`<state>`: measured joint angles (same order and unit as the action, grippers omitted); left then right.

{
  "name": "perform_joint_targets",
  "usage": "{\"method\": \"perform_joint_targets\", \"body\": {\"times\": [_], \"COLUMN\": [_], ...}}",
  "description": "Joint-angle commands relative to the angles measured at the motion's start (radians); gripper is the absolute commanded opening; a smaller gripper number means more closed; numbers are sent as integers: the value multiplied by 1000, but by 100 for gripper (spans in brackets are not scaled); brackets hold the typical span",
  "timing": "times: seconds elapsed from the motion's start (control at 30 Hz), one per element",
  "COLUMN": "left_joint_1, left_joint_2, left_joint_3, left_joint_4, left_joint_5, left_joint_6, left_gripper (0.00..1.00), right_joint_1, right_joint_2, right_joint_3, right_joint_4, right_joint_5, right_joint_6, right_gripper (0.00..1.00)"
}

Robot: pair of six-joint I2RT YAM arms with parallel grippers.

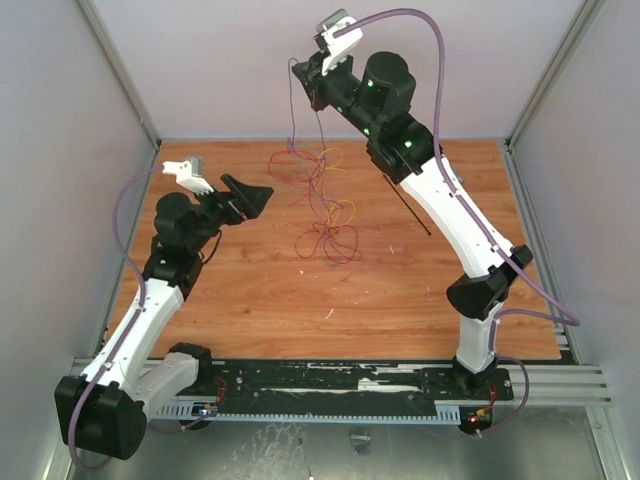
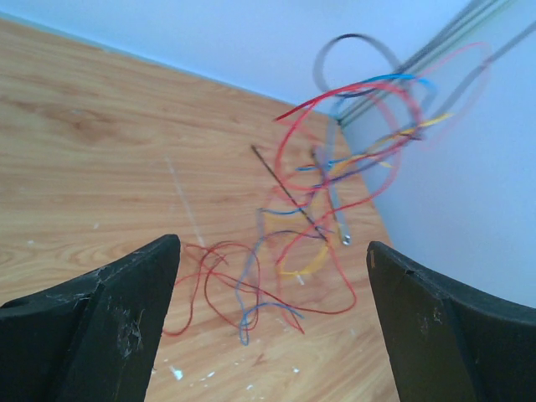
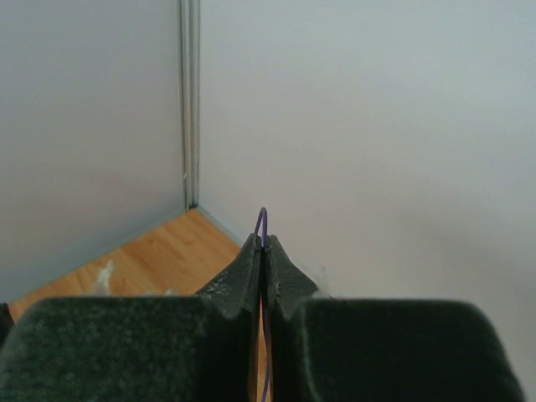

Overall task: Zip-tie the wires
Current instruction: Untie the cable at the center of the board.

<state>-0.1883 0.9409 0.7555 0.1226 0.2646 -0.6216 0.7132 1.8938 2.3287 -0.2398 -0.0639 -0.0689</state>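
Observation:
The wires (image 1: 325,215) are a loose tangle of thin red, purple and yellow strands in the middle of the wooden table (image 1: 240,300). Some strands rise steeply to my right gripper (image 1: 297,70), held high near the back wall. In the right wrist view that gripper (image 3: 263,244) is shut on a thin purple wire (image 3: 261,219) that loops out above its tips. My left gripper (image 1: 252,190) hovers just left of the tangle, open and empty. In the left wrist view the wires (image 2: 335,94) lie between and beyond the wide-apart fingers (image 2: 134,285). The zip tie (image 1: 410,210) lies flat by the right arm.
Pale enclosure walls (image 1: 60,150) close in the table on the left, back and right. The right arm's white link (image 1: 465,225) leans over the table's right side. Lilac cables (image 1: 435,60) loop off both arms. A metal rail (image 1: 350,380) runs along the near edge.

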Motion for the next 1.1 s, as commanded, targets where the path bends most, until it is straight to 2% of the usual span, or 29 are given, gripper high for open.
{"method": "perform_joint_targets", "body": {"times": [0.0, 0.23, 0.4, 0.6, 0.8, 0.97, 1.07], "left_joint_1": [-36, -132, -208, -260, -286, -295, -289], "left_joint_2": [-7, 39, 148, 284, 433, 554, 593], "left_joint_3": [-25, 27, 102, 283, 409, 451, 443], "left_joint_4": [210, 267, 324, 227, 166, 120, 126], "left_joint_5": [46, -176, -342, -586, -709, -798, -855], "left_joint_6": [-90, -52, 28, 111, 209, 235, 254], "left_gripper": [98, 98, 98, 98, 98, 98, 98], "right_joint_1": [0, 12, 24, 43, 54, 54, 54], "right_joint_2": [6, -31, -39, -49, -102, -172, -229], "right_joint_3": [-8, -72, -104, -134, -200, -239, -261], "right_joint_4": [-43, -46, -59, -78, -55, -21, -27], "right_joint_5": [-33, -106, -109, -120, -146, -162, -101], "right_joint_6": [-1, 24, 21, 17, 49, 82, 86], "right_gripper": [0, 0, 0, 0, 0, 0, 0]}}
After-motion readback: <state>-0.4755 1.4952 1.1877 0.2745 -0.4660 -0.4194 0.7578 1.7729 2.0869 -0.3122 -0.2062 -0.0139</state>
